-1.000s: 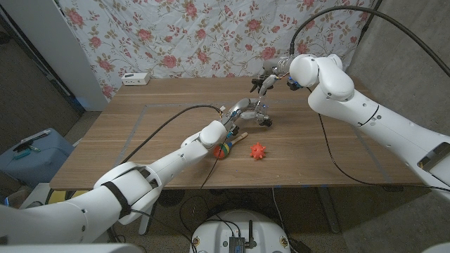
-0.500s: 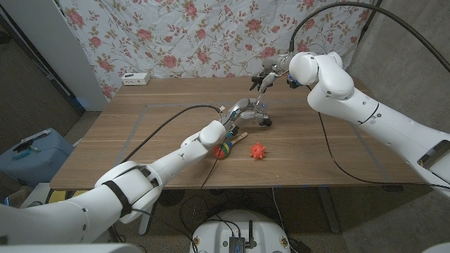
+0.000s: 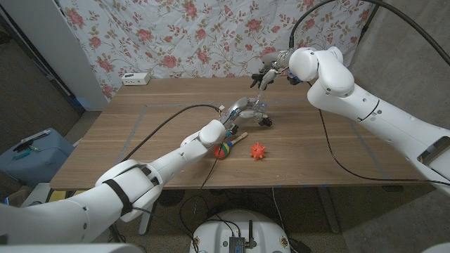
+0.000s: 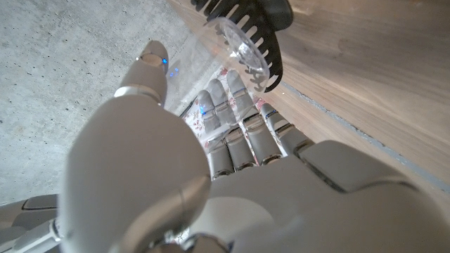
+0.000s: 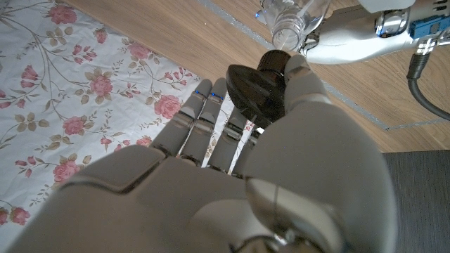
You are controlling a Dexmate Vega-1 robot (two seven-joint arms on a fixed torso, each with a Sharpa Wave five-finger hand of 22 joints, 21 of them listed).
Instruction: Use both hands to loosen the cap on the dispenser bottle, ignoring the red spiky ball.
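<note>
Right hand (image 3: 267, 72) has risen and drawn back from the bottle (image 3: 254, 110) since a second ago, pinching the black cap (image 5: 257, 92), which is off the neck. Left hand (image 3: 235, 112) grips the clear bottle, tilted, at mid-table. Red spiky ball (image 3: 258, 150) sits nearer the front edge, apart from both hands; a coloured maraca (image 3: 224, 150) lies beside the left wrist.

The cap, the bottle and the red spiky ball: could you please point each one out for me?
cap (image 5: 254, 91), right wrist view, its dark top.
bottle (image 5: 292, 24), right wrist view, its open clear neck.
red spiky ball (image 3: 258, 150), head view, its middle.
</note>
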